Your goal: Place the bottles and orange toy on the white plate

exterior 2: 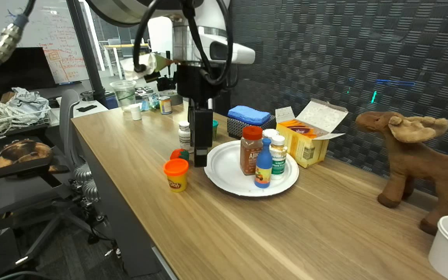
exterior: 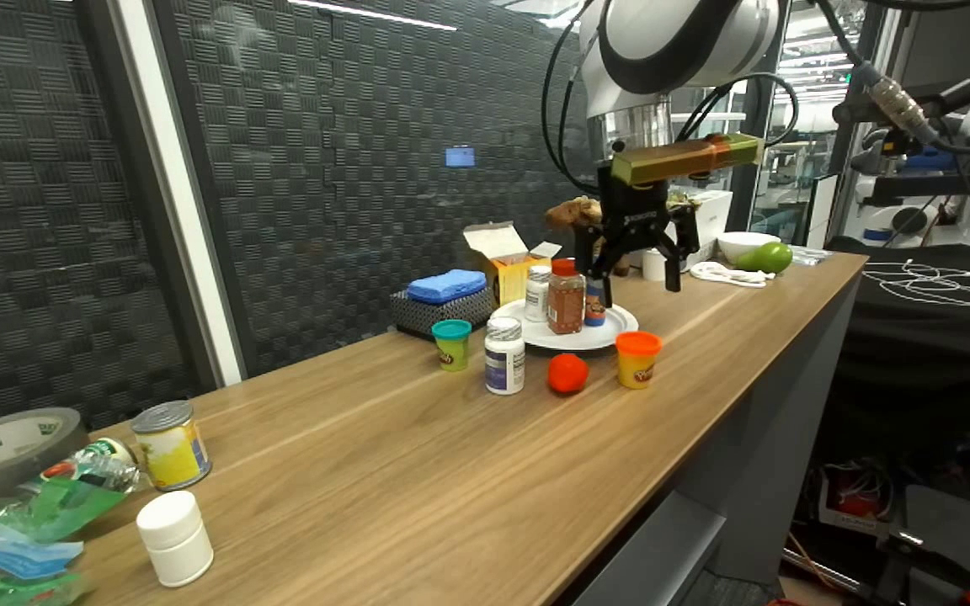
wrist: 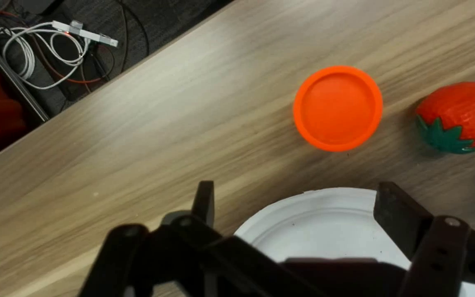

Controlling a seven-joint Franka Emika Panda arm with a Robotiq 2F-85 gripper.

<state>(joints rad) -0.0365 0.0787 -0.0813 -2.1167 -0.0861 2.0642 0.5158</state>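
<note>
Orange toy (exterior: 567,373) lies on the table (exterior: 418,471), a white bottle (exterior: 505,358) at its nine o'clock and a tub (exterior: 637,364) at three in an exterior view; the hand (exterior: 640,293) gapes, empty. Descending askew, it could topple either, or, swinging low, the bottles (exterior 2: 263,161) on the white plate (exterior 2: 224,169).

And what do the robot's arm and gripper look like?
The arm is white and rounded, with a dark band, a shiny metal collar and black cables. A yellow-green bar juts above the gripper, which is black, with two jointed fingers and small pale lettering.
</note>
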